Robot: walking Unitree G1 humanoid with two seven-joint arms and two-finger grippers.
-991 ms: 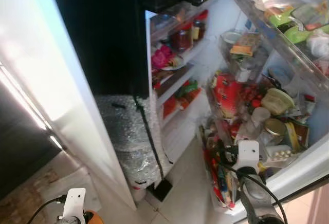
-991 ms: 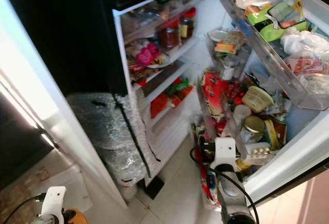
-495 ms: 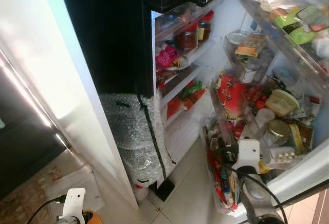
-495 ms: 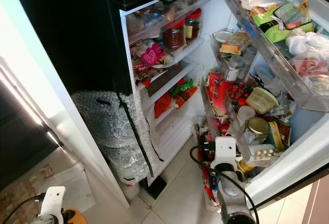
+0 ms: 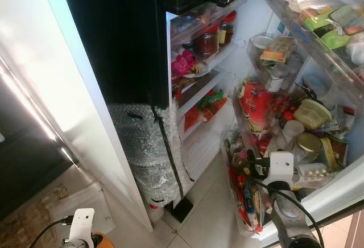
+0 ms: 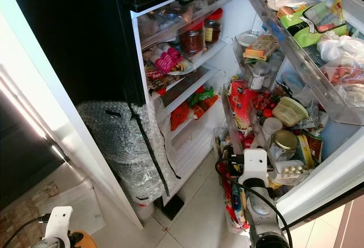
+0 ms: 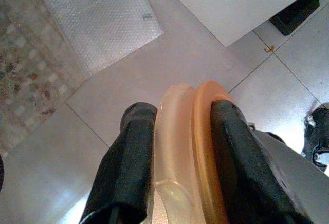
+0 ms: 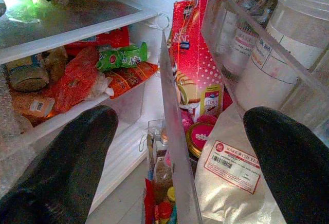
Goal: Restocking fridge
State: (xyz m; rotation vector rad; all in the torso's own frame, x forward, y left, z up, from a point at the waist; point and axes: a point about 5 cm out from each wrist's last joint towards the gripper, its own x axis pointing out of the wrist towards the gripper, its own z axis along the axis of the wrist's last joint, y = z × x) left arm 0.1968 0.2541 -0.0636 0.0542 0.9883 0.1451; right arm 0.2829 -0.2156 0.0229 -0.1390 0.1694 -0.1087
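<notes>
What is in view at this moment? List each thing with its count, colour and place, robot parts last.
Fridge door: one, white, swung open on the right, its bins packed.
Red flour box: one, red with white dots, in a door bin.
Baking bag: one, white with a red label, in the door bin nearest the right gripper.
Egg tray: one, clear, low in the door.
Gold-lidded jar: one, in the door above the egg tray.
Dark jars: two, red lids, upper fridge shelf.
Bubble wrap bundle: one, silvery, standing on the floor by the fridge.
Bubble wrap sheet: one, clear, flat on the floor.
Left gripper: well above the floor, shut on an orange and clear plastic piece.
Right gripper: open, facing the lower door bins.
</notes>
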